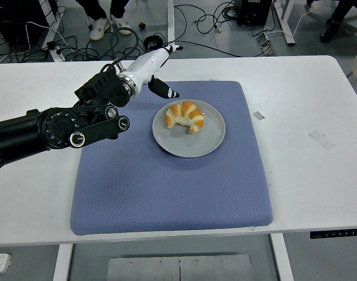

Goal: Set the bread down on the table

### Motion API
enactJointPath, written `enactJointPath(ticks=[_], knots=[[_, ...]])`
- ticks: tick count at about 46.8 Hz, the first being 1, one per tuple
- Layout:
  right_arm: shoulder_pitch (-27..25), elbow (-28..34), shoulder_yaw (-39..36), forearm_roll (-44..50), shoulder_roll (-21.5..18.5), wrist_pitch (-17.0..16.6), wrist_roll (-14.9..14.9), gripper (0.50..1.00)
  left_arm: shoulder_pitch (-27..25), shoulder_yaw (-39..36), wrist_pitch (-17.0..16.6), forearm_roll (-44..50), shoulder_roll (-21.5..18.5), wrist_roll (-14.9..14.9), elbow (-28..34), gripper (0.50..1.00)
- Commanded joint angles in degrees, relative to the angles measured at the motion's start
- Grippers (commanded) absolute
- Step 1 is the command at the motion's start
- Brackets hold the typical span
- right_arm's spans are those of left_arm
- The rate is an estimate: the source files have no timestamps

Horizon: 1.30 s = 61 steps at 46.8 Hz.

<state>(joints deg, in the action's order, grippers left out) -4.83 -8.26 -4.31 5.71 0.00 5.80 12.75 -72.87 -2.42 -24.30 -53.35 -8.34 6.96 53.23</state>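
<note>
Bright, even overhead light is seen; the white worktop (319, 99) is sharply focused, with soft, faint shadows only.

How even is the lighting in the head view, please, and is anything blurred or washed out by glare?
Head view: soft, even overhead light; the croissant and grey plate are sharp, with only a faint shadow on the blue mat. The left hand has bright white casing but keeps its outline, no motion blur. The white table is bright yet still shows its tape marks.
</note>
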Motion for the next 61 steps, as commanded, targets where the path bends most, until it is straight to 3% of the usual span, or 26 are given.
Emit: enactJointPath(ticks=[1,15,25,61], knots=[[0.0,0.0,0.0,0.0,0.0,0.0,0.0,1.0,-0.1,-0.1,-0.2,0.0,-0.1,0.1,1.0,0.972],[0.0,0.0,0.0,0.0,0.0,0.0,0.0,1.0,-0.1,-1.5,-1.4,-0.2,-0.6,1.5,4.0,0.972],[0.0,0.0,0.0,0.0,0.0,0.0,0.0,1.0,-0.3,-6.9,-8.8,-0.4,-4.0,2.5,11.4,0.972],[0.0,0.0,0.0,0.0,0.0,0.0,0.0,1.0,0.5,-10.0,-8.7,-0.4,-4.0,3.7,12.3,0.968]])
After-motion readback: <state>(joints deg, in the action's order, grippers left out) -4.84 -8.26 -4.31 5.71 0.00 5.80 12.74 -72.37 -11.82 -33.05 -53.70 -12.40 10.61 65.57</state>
